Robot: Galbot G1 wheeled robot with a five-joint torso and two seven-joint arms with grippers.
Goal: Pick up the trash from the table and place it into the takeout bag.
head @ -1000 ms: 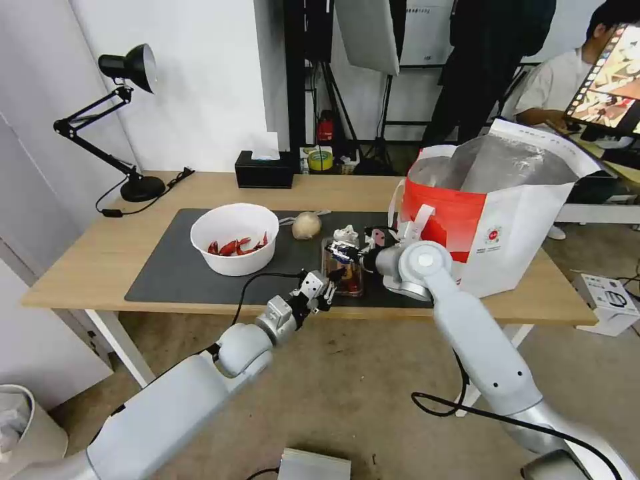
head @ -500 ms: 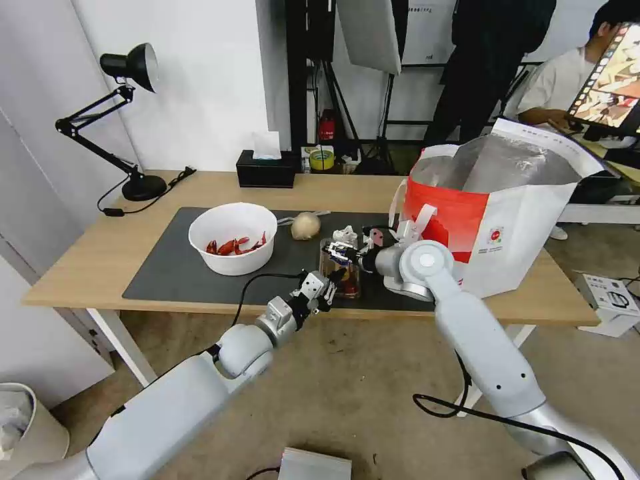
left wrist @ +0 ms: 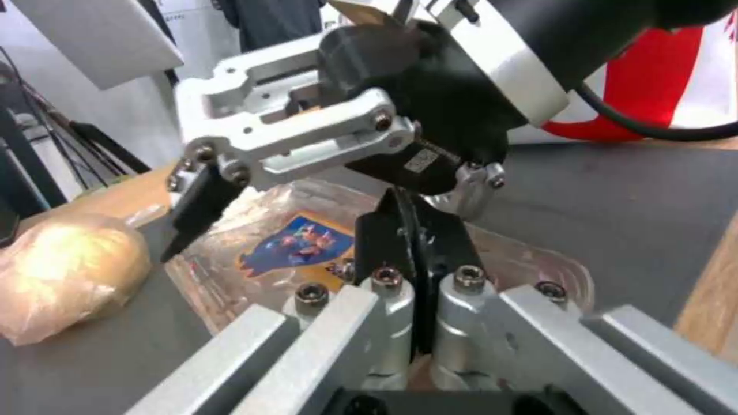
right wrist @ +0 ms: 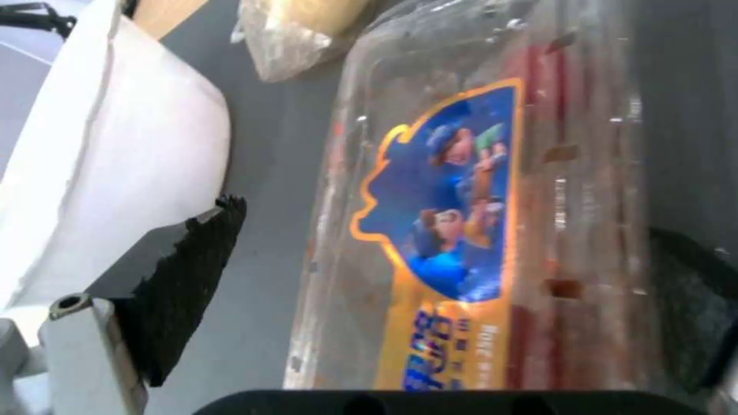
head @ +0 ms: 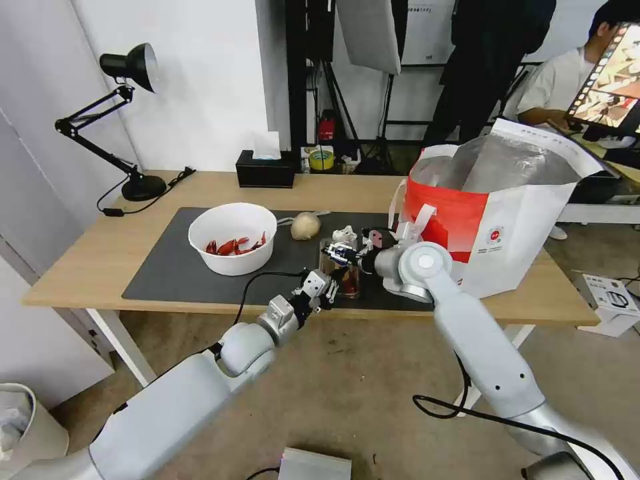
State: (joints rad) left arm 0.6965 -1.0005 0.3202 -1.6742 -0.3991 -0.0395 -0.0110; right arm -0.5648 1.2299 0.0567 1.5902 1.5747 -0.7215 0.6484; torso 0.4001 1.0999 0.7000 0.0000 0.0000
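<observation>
Clear hinged plastic tray (head: 341, 270) on the table's dark grey mat (head: 173, 267), between beige lump (head: 306, 225) and red-and-white takeout bag (head: 493, 220). Right gripper (head: 341, 253) fingers spread over it; left gripper (left wrist: 415, 253) fingers pressed together at the near edge.

Both hands crowd tray (head: 341, 273); bag (head: 497, 220) blocks right, mat (head: 173, 267) open left.

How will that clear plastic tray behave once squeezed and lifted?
The clear plastic tray looks thin-walled, so it will likely flex between the right end effector's open fingers. Its glossy surface may slip. Probably light; red bits inside could shift.
</observation>
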